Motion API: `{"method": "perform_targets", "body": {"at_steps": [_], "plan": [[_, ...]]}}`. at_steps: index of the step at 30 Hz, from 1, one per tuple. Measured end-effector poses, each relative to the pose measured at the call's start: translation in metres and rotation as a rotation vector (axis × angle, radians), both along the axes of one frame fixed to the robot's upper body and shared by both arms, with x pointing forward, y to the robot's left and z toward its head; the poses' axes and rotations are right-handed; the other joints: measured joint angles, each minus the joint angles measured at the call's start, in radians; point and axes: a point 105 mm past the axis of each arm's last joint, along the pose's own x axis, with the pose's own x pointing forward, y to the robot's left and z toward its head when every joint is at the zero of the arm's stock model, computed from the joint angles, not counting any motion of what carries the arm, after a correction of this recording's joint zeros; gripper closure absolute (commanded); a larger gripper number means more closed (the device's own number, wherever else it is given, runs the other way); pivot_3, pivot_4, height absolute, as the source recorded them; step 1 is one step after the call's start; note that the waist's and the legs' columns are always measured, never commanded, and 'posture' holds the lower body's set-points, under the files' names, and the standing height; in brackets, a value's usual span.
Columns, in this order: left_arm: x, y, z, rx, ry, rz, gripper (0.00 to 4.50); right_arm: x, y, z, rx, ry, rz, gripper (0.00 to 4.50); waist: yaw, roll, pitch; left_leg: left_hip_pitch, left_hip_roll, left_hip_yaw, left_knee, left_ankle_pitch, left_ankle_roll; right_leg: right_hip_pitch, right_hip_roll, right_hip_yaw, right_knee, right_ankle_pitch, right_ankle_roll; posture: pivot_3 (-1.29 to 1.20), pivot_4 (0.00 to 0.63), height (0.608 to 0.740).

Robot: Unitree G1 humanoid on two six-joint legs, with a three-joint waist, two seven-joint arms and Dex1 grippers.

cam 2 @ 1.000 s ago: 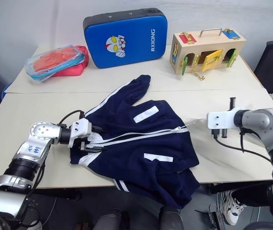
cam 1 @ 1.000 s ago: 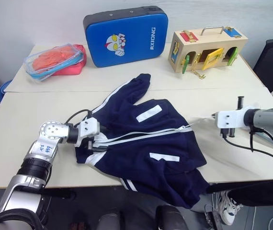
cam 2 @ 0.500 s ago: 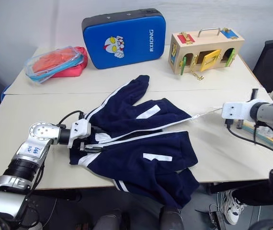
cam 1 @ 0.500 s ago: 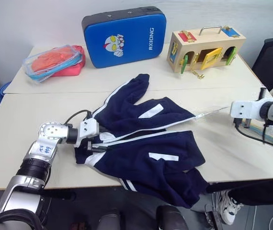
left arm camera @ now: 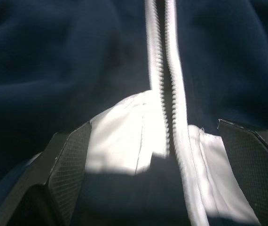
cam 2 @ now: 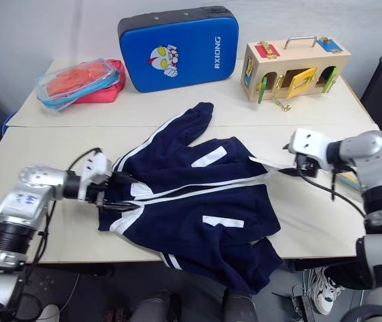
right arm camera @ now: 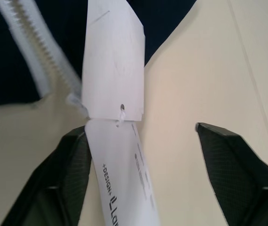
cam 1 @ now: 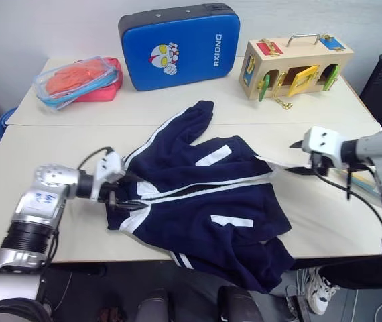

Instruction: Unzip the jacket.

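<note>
Jacket spread on the counter, both claws apart at opposite ends of the zipper

The jacket (cam 1: 204, 201) lies flat on the near part of the counter (cam 1: 43, 161), one sleeve spilling over the front edge, so the white zipper (cam 1: 198, 188) runs in one line between the arms. The left claw (cam 1: 114, 191), fingers apart, sits over the white collar end of that line without gripping it, likely placed there to anchor the cloth. The right claw (cam 1: 305, 168) is at the far end, jaws spread on either side of the paper hang tags (right arm camera: 115, 84) by the zipper's end, clamped on nothing. The halves appear parted near the tags, though how much remains joined I cannot tell.
</note>
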Motion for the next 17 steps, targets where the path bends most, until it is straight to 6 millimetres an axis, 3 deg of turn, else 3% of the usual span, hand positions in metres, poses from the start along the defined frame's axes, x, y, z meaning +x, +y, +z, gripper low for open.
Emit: {"method": "perform_targets", "body": {"at_steps": [4, 12, 17], "plan": [[-0.015, 0.042, 0.031, 0.042, -0.013, 0.101, 0.0, -0.026, -0.035, 0.028, 0.131, 0.075, -0.11, 0.04, -0.003, 0.001, 0.005, 0.0, 0.0, 0.001, -0.001, 0.0, 0.0, -0.001, 0.0, 0.001, 0.0, 0.0, 0.0, 0.0, 0.15, 0.74], [-0.051, 0.104, 0.05, 0.127, -0.012, 0.257, 0.0, -0.066, -0.074, 0.049, 0.352, 0.172, -0.282, 0.04, -0.005, 0.002, 0.008, 0.001, 0.001, 0.004, -0.002, 0.0, -0.001, -0.003, 0.0, 0.003, 0.0, 0.0, 0.0, 0.0, 0.15, 0.74], [-0.058, 0.109, 0.058, 0.114, -0.038, 0.274, 0.0, -0.073, -0.073, 0.048, 0.42, 0.192, -0.277, 0.04, -0.001, 0.002, 0.008, 0.001, 0.001, 0.009, -0.001, -0.001, -0.001, -0.003, 0.0, 0.004, 0.001, 0.0, 0.0, 0.0, 0.15, 0.74]]}}
